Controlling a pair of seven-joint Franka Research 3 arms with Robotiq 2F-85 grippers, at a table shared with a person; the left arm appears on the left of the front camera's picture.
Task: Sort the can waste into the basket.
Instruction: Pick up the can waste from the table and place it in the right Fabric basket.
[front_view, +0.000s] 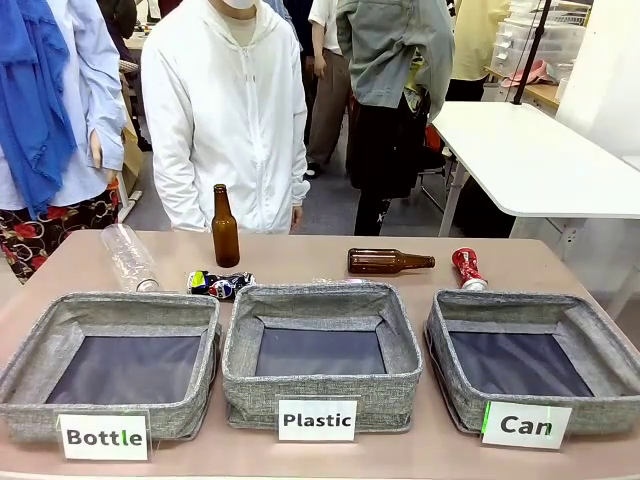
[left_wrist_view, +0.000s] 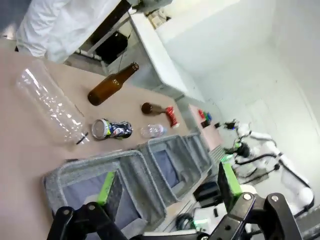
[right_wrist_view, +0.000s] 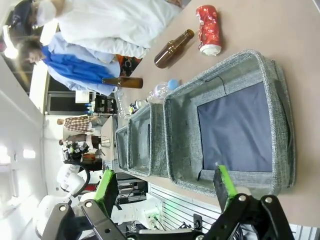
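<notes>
Can basket (front_view: 510, 308) nearest me, right end of row. Left claw (left_wrist_view: 167, 182) and right claw (right_wrist_view: 166, 184) both spread wide, holding nothing. Red can (front_view: 467, 268) lies on surface (front_view: 300, 250) just behind that basket; dark can (front_view: 220, 285) lies well apart, behind gap between Bottle basket (front_view: 130, 305) and Plastic basket (front_view: 320, 295). I judge both light, thin-walled, dented, slippery; I'd pinch across flattened middle, gently.

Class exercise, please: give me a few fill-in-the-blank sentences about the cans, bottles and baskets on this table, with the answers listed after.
The red can lies just behind the basket labelled ___.
The brown bottle nearest the dark blue can stands ___.
The other brown bottle lies on its ___.
The middle basket is labelled ___.
Answers: Can, upright, side, Plastic.
</notes>
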